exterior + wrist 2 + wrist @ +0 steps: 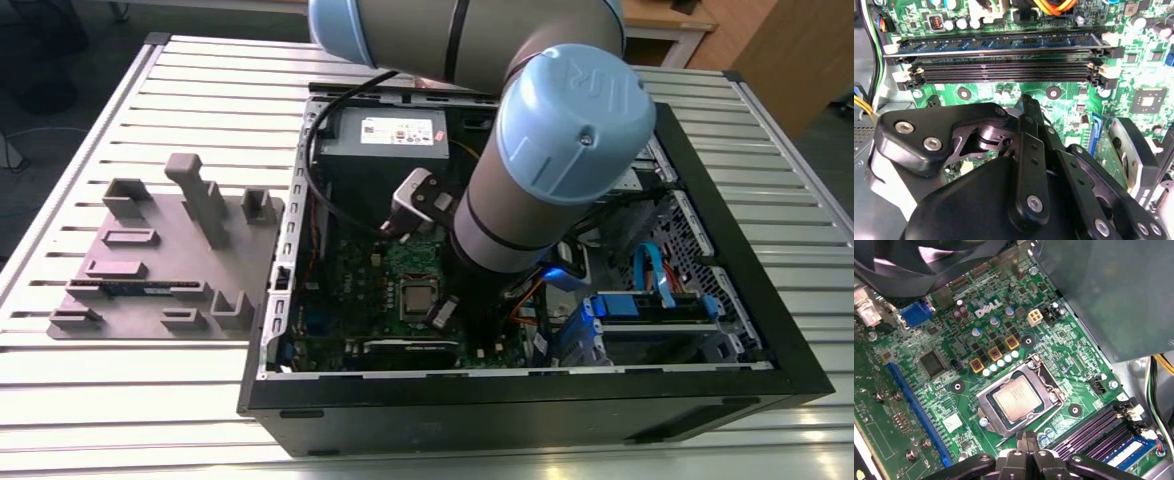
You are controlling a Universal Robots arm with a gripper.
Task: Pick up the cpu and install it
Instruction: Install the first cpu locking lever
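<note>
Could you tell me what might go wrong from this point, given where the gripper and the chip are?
1. The cpu lies in its socket; if it sits slightly askew, pressing on it could bend contacts.
2. The gripper is low over the motherboard, right beside the memory slots, so a sideways move could clip them.
3. Yellow cables near the case wall could snag the arm.
</note>
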